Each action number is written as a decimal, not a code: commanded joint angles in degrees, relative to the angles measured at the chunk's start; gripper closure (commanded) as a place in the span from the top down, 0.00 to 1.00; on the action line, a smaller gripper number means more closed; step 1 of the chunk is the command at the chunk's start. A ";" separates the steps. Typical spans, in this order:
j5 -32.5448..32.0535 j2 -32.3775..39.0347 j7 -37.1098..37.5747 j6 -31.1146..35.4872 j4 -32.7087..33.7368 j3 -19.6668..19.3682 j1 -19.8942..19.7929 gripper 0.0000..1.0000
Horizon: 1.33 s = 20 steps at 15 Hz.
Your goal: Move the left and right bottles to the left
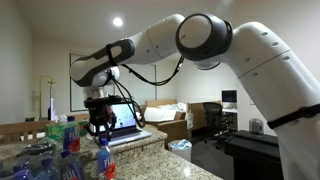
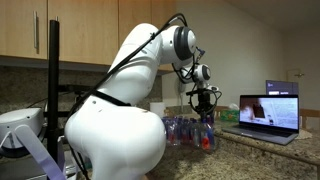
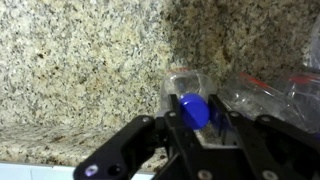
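Blue-capped bottle (image 3: 185, 85) is upright over the granite bench (image 3: 80, 60), just beside the heap of clear bottles (image 3: 270, 95) and nearer than the laptop (image 1: 125, 118). The gripper (image 3: 193, 115) has its jaws closed on the bottle's neck from above, probably so it stays vertical while set down and let go.

Speckled granite countertop (image 3: 80, 70) across the near ground. Laptop (image 2: 270, 112) stands open on it, screen lit. Heap of clear bottles (image 1: 35, 160) to the laptop's left. Wooden cabinets (image 2: 80, 30) above. Cardboard boxes (image 1: 165, 118) and office chair (image 1: 212, 117) far behind.
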 commanded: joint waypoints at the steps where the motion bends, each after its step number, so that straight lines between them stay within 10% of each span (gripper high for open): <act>1: -0.92 3.04 -0.11 -3.11 5.21 -0.33 0.17 0.12; 2: -0.71 3.74 -0.21 -3.24 6.01 -0.41 0.10 0.22; 3: -0.60 4.17 -0.05 -3.32 6.55 -0.48 0.15 0.58; 10: -0.12 3.28 1.35 -2.15 4.66 -0.60 0.71 0.96; 20: -5.39 3.44 1.58 -1.50 4.07 -0.10 6.49 1.00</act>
